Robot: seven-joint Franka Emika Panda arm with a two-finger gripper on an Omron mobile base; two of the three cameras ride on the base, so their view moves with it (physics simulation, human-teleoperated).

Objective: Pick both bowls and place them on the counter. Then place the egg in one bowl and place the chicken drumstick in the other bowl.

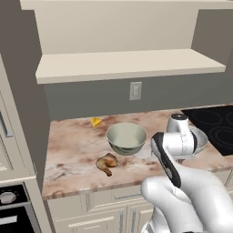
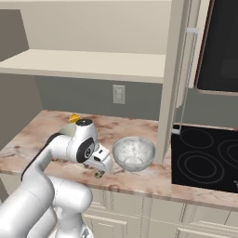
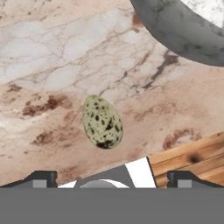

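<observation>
Both bowls sit on the counter point(image 1: 73, 150), so we're on the egg point(image 3: 102, 122) now. It lies on the stone near the front edge, just beside the white speckled bowl point(image 2: 133, 153). Gripper point(image 3: 112, 177) hovers above it, fingers spread wide, holding nothing. Drumstick point(image 1: 107, 163) waits by the grey-green bowl point(image 1: 126, 138).

My view: grey wall with a white outlet point(image 1: 135, 90), beige shelf point(image 1: 127, 64) above it, black cooktop point(image 2: 207, 158) to its right, cream cabinets point(image 1: 104, 209) below.

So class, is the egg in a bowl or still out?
Out. The egg lies bare on the counter, beside the white bowl.
</observation>
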